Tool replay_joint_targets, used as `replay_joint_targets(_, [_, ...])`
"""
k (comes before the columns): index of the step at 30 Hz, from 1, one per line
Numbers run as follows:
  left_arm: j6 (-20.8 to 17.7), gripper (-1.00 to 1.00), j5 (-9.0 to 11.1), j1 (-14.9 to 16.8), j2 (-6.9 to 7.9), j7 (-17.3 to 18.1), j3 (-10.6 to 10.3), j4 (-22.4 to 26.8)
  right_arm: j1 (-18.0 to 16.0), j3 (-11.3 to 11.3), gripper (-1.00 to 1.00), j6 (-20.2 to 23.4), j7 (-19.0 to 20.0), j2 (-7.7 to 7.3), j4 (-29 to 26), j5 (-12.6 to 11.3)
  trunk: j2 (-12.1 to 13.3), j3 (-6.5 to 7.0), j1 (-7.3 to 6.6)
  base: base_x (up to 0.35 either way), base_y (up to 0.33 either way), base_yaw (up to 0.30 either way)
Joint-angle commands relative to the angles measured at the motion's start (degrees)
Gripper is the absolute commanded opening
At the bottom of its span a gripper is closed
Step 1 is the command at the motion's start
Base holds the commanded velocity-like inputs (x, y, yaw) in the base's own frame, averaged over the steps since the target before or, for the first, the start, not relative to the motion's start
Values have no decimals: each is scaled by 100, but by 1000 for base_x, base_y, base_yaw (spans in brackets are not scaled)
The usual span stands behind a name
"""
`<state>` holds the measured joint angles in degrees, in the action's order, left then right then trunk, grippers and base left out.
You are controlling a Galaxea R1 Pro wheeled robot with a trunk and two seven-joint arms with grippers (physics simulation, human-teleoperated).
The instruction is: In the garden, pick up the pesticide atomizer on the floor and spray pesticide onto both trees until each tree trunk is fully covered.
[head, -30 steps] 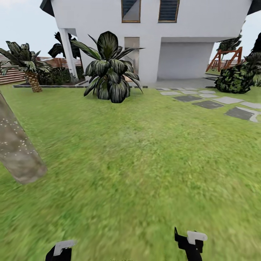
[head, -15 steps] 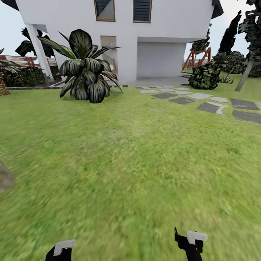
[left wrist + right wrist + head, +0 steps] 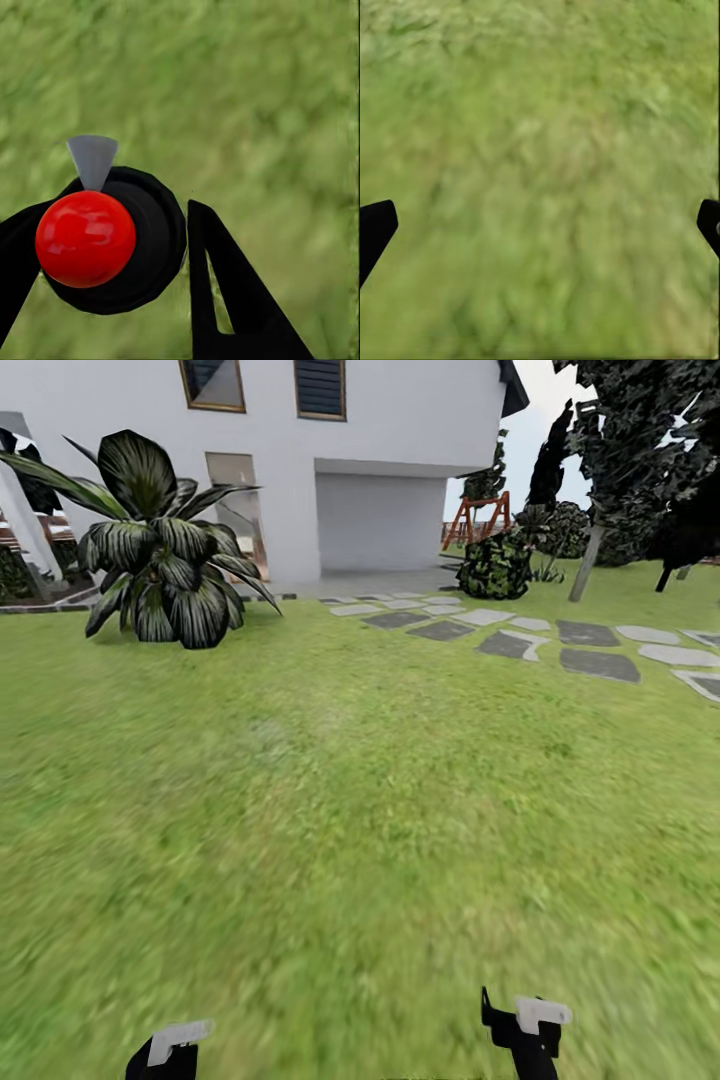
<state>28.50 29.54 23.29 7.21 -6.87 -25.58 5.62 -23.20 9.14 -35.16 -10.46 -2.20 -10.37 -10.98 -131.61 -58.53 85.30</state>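
Left hand (image 3: 112, 247) clamped on the pesticide atomizer (image 3: 112, 240): black body, red ball top, grey nozzle, over the lawn (image 3: 360, 810). Striped bush (image 3: 160, 550) stands in front of the white house (image 3: 380, 460); stepping stones (image 3: 520, 635) run right of it. Tree (image 3: 640, 450) beyond the stones, trunk (image 3: 585, 565) well apart. Right hand (image 3: 540, 225) spread wide, empty. Judged step: transit to that tree. Next: approach, aim nozzle at trunk.

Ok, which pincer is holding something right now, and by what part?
The left pincer grips the pesticide atomizer around its black body, just below the red top and grey nozzle. The right pincer is open over grass, holding nothing.
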Motion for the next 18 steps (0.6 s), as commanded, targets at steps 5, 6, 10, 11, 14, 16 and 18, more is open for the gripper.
replay_joint_targets(5, [-2,-100,-9,0,-4,5,0,0,0,0,100,0,0,0,0,0,0,-10,0,0,-272,-300])
replay_joint_targets(6, [-2,-100,-9,0,-6,7,0,0,0,0,100,0,0,0,0,0,0,-12,0,0,-272,-298])
replay_joint_targets(10, [-2,-100,-18,0,-8,8,0,0,0,0,100,0,0,0,0,0,0,-19,0,0,-272,-286])
replay_joint_targets(11, [-2,-100,-18,0,-7,9,0,0,0,0,100,0,0,0,0,0,0,-21,0,0,-272,-282])
replay_joint_targets(14, [-2,-100,-21,0,-9,8,0,0,0,0,100,0,0,0,0,0,0,-27,0,0,-272,-282])
replay_joint_targets(16, [-2,-100,-26,0,-9,8,0,0,0,0,100,0,0,0,0,0,0,-31,0,0,-272,-286])
replay_joint_targets(18, [-2,-100,-27,0,-9,8,0,0,0,0,100,0,0,0,0,0,0,-35,0,0,-272,-288])
